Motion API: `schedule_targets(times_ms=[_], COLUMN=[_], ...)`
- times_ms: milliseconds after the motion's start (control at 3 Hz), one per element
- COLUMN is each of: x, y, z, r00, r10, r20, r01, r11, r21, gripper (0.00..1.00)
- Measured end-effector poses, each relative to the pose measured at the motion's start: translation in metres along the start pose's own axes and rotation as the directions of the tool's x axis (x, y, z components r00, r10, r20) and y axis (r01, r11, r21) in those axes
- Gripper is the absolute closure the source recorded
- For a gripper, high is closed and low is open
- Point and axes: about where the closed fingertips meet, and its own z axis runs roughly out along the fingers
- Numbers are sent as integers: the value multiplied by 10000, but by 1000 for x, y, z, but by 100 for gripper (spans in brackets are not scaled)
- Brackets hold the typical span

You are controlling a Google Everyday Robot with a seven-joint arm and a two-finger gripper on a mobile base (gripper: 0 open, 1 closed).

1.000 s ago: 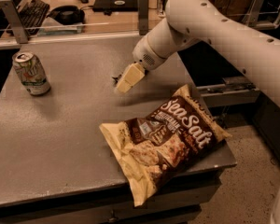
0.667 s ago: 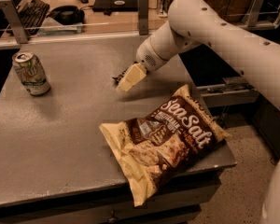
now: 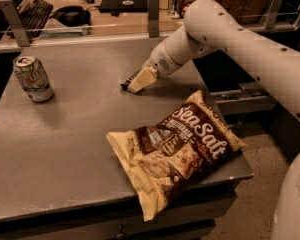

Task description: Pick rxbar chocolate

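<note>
The rxbar chocolate (image 3: 126, 85) lies on the grey table (image 3: 80, 134) near its middle back. Only a small dark end of it shows, sticking out to the left from under the gripper. My gripper (image 3: 140, 80), cream coloured, is down at the table right over the bar and covers most of it. The white arm (image 3: 225, 34) reaches in from the upper right.
A large cream-and-brown "Sea Salt" snack bag (image 3: 172, 146) lies at the table's front right, overhanging the edge. A green-and-white drink can (image 3: 33, 78) stands at the left. A rail with posts (image 3: 153, 6) runs along the back, with a desk and keyboard (image 3: 32, 11) beyond.
The arm's elbow has shifted slightly. The gripper has moved down onto the bar and is closing. The bag and can have not moved.
</note>
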Motion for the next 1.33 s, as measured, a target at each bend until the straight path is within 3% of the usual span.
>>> schedule_targets(times_ms=[667,1000,1333], x=[-13,-36,-54], y=[-6,5,21], z=[-21,-56,-86], r00=[9981,9876,9644], r10=[-246,-784,-1035], r20=[560,1358,2434], r01=[238,782,1162], r11=[9996,9969,9925], r21=[156,63,-387], gripper=[87,100,100])
